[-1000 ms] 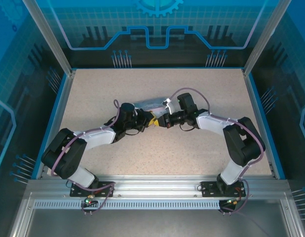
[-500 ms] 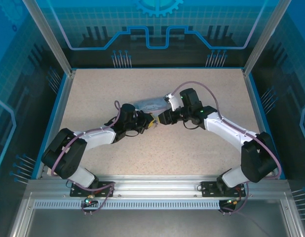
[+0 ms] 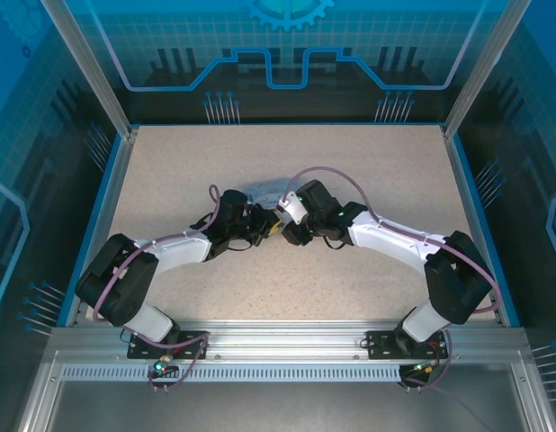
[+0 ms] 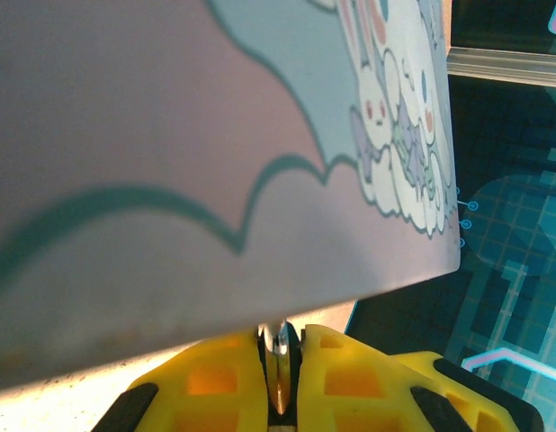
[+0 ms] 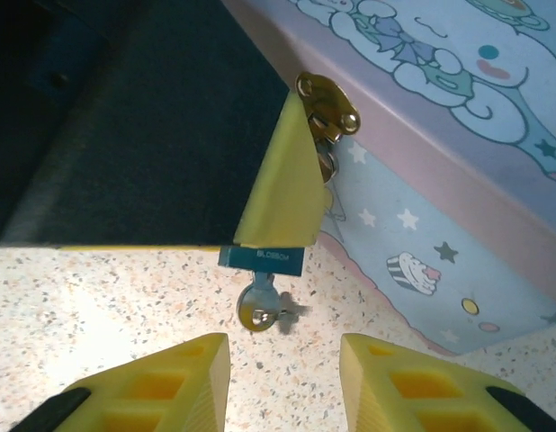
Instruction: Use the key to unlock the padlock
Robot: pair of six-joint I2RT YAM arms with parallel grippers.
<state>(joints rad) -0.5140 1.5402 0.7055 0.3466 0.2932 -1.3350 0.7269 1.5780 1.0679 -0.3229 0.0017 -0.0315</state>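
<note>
Left gripper (image 4: 280, 360) clamps its jaws on the padlock (image 5: 260, 257) to steady it by the tin (image 5: 458, 225), so the right gripper (image 5: 285, 360), jaws apart and empty, can reach the key (image 5: 258, 308) below.

Left gripper (image 4: 280, 346) clamped, right gripper (image 5: 284, 364) parted, tips nearly touching.

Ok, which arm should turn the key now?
Right. The right pincer, open, faces the key sticking out of the padlock; the left pincer is shut on the padlock, steadying it.
</note>
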